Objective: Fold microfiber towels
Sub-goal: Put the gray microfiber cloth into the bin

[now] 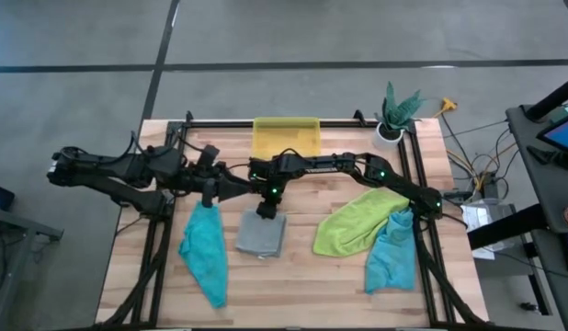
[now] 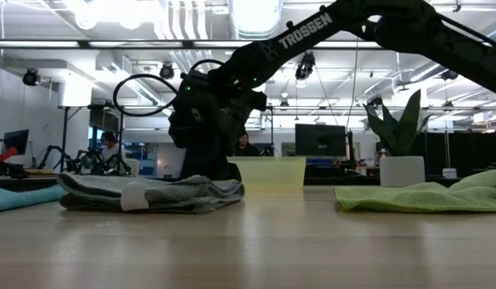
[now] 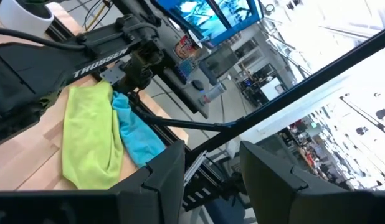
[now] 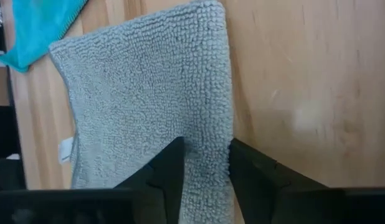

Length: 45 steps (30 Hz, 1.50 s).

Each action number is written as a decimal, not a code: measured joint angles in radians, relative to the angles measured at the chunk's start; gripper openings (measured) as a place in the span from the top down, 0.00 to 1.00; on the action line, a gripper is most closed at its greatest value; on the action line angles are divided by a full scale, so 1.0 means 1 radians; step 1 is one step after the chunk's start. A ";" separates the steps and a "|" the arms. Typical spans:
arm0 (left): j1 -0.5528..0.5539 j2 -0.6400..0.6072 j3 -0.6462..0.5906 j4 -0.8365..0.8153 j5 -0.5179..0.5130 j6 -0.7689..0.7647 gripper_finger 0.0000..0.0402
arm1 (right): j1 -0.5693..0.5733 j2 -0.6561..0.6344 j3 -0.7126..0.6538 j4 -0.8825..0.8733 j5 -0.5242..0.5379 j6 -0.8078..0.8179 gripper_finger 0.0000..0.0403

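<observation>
The right gripper [image 4: 205,165] was down at the far edge of the grey towel [image 1: 262,234], its fingers drawn near together astride that edge, probably to pinch it for a fold; whether they already gripped it I cannot tell. The left gripper [image 1: 209,198] hung over the upper corner of a teal towel [image 1: 204,250], fingers apart, likely waiting; the green towel [image 1: 356,222] and second teal towel [image 1: 391,252] lay well to the right.

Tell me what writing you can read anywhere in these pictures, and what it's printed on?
"TROSSEN": white letters on the dark robot arm in the low view.
"TROSSEN": also on the arm link in the left wrist view.
The white tag on the grey towel: nothing legible.
The blue monitor screen and far signs: too blurred.
</observation>
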 joint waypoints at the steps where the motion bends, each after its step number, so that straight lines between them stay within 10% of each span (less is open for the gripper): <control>1: 0.000 0.002 0.000 0.001 0.000 0.000 0.65 | 0.000 0.000 0.000 0.000 0.005 -0.007 0.77; 7: 0.000 0.006 0.000 0.003 -0.001 0.003 0.65 | 0.000 -0.003 -0.001 0.001 0.017 -0.038 0.97; 28: -0.001 0.003 0.000 0.015 -0.003 0.032 0.65 | -0.135 -0.070 0.312 -0.367 0.256 -0.251 0.98; 45: 0.000 0.003 0.000 0.016 -0.003 0.031 0.65 | -0.337 -0.208 0.313 -0.395 0.440 -0.326 0.98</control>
